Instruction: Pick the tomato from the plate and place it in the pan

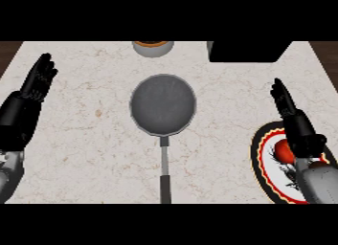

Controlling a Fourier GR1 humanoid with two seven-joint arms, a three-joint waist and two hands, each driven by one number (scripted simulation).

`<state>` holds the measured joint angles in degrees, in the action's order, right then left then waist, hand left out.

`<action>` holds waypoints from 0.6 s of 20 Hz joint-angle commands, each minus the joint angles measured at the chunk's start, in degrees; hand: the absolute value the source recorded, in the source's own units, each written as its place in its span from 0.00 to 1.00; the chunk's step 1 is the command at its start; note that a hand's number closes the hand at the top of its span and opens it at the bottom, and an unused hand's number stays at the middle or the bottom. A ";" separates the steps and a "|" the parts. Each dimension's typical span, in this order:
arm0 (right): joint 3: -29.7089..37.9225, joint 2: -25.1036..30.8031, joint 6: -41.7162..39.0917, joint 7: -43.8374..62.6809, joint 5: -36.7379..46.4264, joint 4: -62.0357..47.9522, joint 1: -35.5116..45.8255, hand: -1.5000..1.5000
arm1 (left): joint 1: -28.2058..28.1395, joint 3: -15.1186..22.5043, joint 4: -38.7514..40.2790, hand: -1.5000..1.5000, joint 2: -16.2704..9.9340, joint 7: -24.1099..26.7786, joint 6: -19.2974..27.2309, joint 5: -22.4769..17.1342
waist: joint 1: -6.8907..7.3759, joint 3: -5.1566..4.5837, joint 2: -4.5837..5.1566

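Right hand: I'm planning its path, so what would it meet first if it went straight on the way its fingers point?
Probably nothing soon: the right hand points up the counter toward the black box at the far edge, though height is unclear.

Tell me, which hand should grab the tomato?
Probably the right hand: it is open directly over the plate, with the tomato just beside its wrist. The left hand rests open across the counter, beyond the pan.

We observe a dark grey pan [163, 105] on a cream, brown-veined marble desk [79, 124]. The plate [269, 162] shows white with red, yellow and black rings; the tomato [283, 152] is red.
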<state>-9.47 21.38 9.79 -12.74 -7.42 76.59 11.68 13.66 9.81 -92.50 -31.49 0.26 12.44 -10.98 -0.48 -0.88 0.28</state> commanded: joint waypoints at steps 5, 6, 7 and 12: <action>14.33 3.14 -5.73 3.23 -13.82 -3.64 3.82 0.00 | -11.23 3.42 4.80 0.50 1.85 -2.22 2.93 5.41 | 1.34 0.97 -0.13; 17.81 4.68 -7.06 5.91 -17.48 -5.47 6.26 0.00 | -11.79 3.68 5.69 0.50 1.87 -3.46 3.52 5.82 | 1.58 1.01 0.01; 5.63 18.71 -2.42 5.40 7.72 -6.78 -0.86 0.00 | -9.95 3.17 5.46 0.50 1.95 -4.87 1.20 2.69 | 1.28 0.00 1.05; 21.10 12.76 3.07 16.18 -10.48 -5.56 -11.74 0.00 | -14.38 3.66 5.40 0.50 3.21 -5.87 3.56 4.07 | -1.74 0.79 -0.73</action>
<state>7.91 30.06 13.48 -1.84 -15.60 69.42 7.03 0.90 13.02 -87.36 -29.09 -3.99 14.86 -7.61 -1.09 -0.14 -0.04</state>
